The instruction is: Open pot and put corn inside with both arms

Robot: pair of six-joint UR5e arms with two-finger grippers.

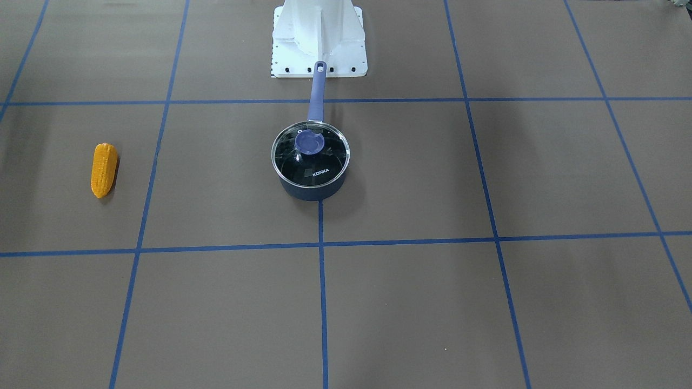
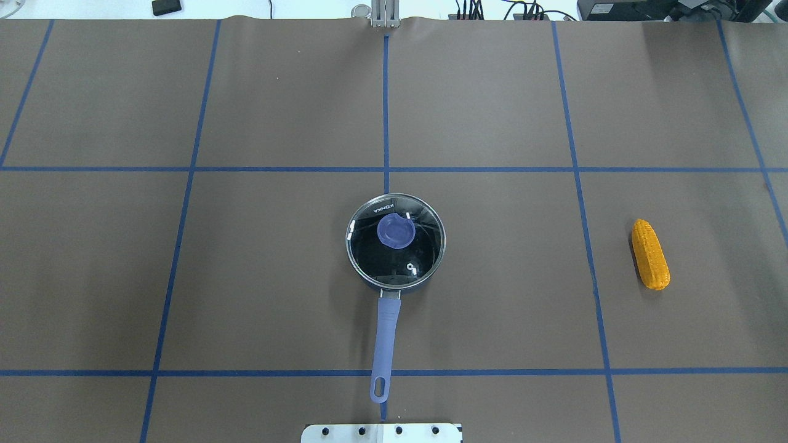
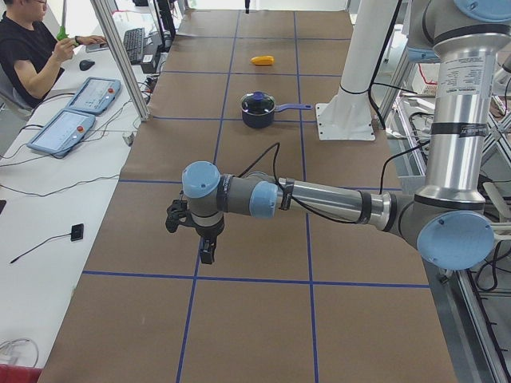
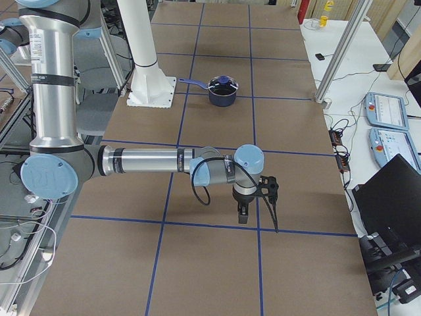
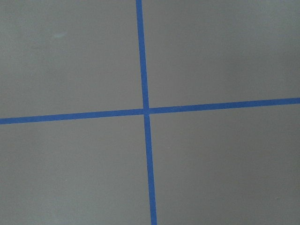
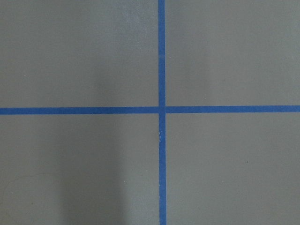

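Observation:
The navy pot (image 1: 311,190) stands at the table's middle with its glass lid (image 1: 319,162) on and its lavender handle (image 1: 317,92) pointing at the robot base. It also shows in the overhead view (image 2: 395,271). The orange-yellow corn (image 2: 650,254) lies flat on the robot's right, well apart from the pot; the front-facing view shows the corn (image 1: 104,169) too. My left gripper (image 3: 190,239) hangs above the table far out on the left, and my right gripper (image 4: 258,214) far out on the right. I cannot tell whether either is open or shut. Both wrist views show only bare table.
The white base block (image 1: 319,38) stands just behind the pot handle's end. Blue tape lines (image 2: 386,169) grid the brown table. An operator (image 3: 28,56) sits at a side desk with control tablets (image 3: 60,128). A laptop (image 4: 388,204) sits off the other end.

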